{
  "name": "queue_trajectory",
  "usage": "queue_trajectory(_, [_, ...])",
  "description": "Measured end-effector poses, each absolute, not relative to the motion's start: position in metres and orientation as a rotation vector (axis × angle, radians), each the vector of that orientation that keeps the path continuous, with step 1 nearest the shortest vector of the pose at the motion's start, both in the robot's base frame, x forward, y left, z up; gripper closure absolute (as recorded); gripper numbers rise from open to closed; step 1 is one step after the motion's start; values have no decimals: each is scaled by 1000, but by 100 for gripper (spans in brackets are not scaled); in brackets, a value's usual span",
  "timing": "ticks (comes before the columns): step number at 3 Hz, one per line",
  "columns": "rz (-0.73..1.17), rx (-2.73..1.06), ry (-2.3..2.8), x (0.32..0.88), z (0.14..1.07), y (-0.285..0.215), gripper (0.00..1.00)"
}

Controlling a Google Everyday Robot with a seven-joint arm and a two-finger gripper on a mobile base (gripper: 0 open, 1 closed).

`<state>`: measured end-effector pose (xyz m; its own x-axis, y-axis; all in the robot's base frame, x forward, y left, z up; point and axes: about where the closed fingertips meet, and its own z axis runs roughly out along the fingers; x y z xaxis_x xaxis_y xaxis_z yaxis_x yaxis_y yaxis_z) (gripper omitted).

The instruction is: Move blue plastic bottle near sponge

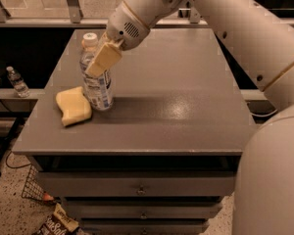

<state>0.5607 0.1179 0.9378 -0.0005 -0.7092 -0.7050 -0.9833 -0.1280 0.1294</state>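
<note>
The blue plastic bottle point(97, 80) stands on the grey table point(176, 97) at the left, clear with a white cap and a printed label, leaning slightly. The pale yellow sponge point(73, 106) lies just left of it, touching or nearly touching its base. My gripper point(102, 60) reaches in from the upper right and is shut on the bottle's upper body, with one tan finger point(104, 58) across the front of it. The other finger is hidden behind the bottle.
A small water bottle point(17, 82) stands on a ledge far left, beyond the table's edge. Drawers point(139, 187) are below the tabletop. A wire basket and a snack bag point(56, 224) lie on the floor at lower left. A railing runs behind the table.
</note>
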Motion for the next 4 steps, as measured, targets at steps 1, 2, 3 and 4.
queue_trajectory(1, [915,-1879,1741,561,937,120,82])
queue_trajectory(2, [917,-1879,1739,561,936,123,58])
queue_trajectory(3, [919,-1880,1736,561,935,125,35])
queue_trajectory(4, [921,-1881,1735,561,935,127,13])
